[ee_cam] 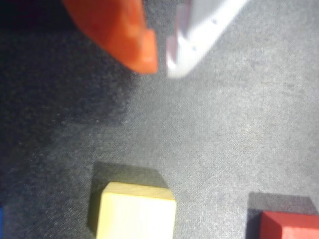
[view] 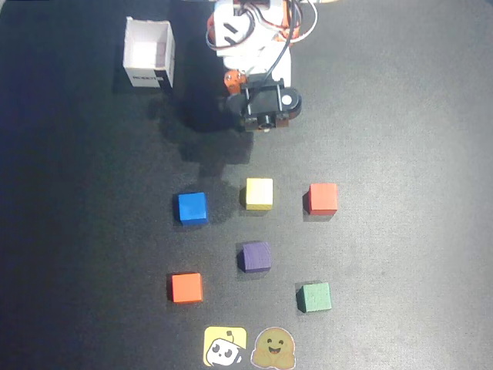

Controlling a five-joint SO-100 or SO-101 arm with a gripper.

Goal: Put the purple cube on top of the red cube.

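The purple cube (view: 255,256) sits on the black mat in the middle of the cube group in the overhead view; it is out of the wrist view. The red cube (view: 323,198) lies up and to the right of it and shows at the wrist view's bottom right (ee_cam: 289,226). My gripper (view: 258,116) hangs near the arm base, well above all the cubes in the overhead view. In the wrist view my gripper (ee_cam: 160,67) has its orange finger (ee_cam: 124,35) and white finger (ee_cam: 199,35) almost touching at the tips, with nothing between them.
A yellow cube (view: 259,193) (ee_cam: 135,211), a blue cube (view: 192,208), an orange-red cube (view: 186,287) and a green cube (view: 313,297) lie around the purple one. A white open box (view: 149,52) stands at the back left. Two stickers (view: 250,348) lie at the front edge.
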